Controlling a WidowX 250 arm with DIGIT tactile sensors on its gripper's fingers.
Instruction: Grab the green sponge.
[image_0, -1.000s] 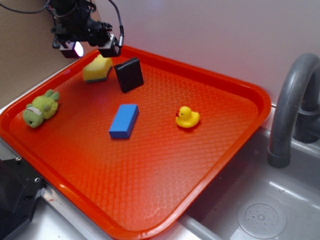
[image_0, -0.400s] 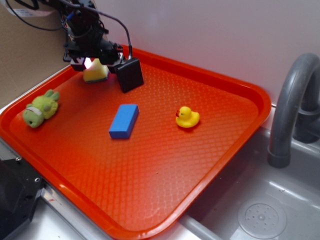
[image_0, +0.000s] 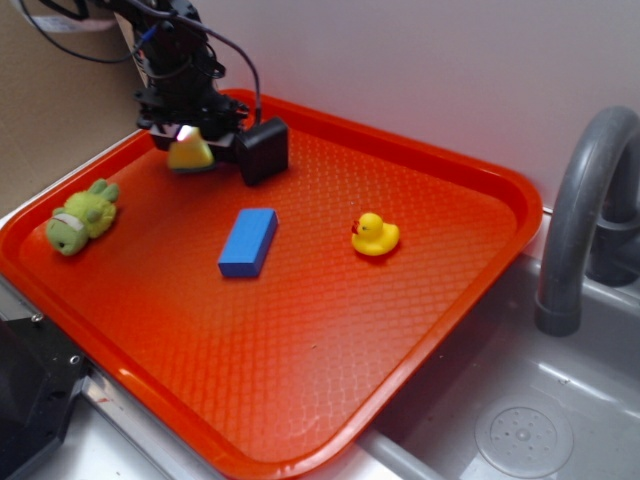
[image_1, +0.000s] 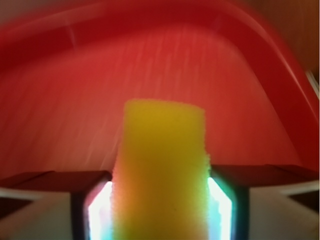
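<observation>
The green sponge (image_0: 188, 156) shows as a yellow foam block at the far left corner of the orange tray (image_0: 500, 180). My gripper (image_0: 190, 140) has come down over it from above. In the wrist view the sponge (image_1: 162, 150) fills the gap between the two lit fingers (image_1: 97, 210), and both pads press against its sides. The gripper (image_1: 160, 212) is shut on it. Mostly yellow foam shows; the dark scouring face is just a thin edge along the bottom in the outside view. The wrist view is blurred, with the tray floor (image_1: 150, 65) beyond the sponge.
A black block (image_0: 263, 150) stands right beside the gripper. On the tray also lie a blue block (image_0: 248, 241), a yellow duck (image_0: 375, 235) and a green plush frog (image_0: 80, 217). A grey faucet (image_0: 580, 220) and sink (image_0: 520, 430) are at the right.
The gripper dropped from above the tray's back rim down onto the sponge and its fingers closed around it. The sponge now looks narrower and has shifted slightly toward the front.
</observation>
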